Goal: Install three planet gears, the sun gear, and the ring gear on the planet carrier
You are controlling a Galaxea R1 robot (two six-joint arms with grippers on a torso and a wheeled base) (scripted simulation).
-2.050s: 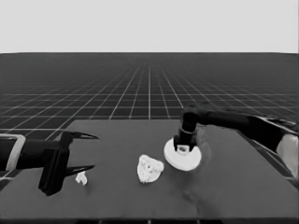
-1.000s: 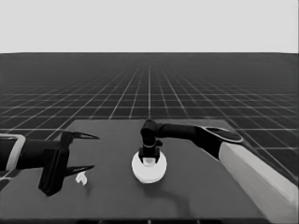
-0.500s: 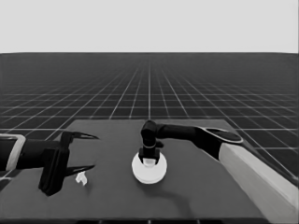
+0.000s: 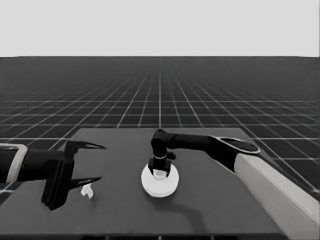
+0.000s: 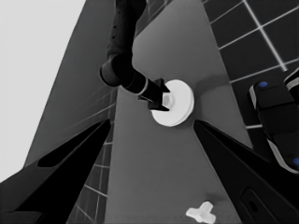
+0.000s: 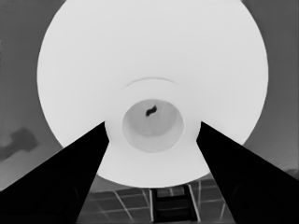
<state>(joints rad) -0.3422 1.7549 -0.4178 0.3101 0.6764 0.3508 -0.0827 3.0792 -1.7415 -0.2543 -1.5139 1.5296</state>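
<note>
Gripping the larger round part (image 4: 159,181) by its raised hub mid-tabletop (image 4: 225,200), the right pincer (image 4: 160,170) looks clenched, probably seating it over hidden gears, while the left pincer (image 4: 86,163) idles wide open at the left end.

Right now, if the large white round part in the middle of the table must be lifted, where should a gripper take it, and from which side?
Probably by the raised centre hub of the large white round part, from straight above. The disc lies flat and is wide; the hub is the narrow part standing up. The right gripper is there, its fingers either side of the hub.
</note>
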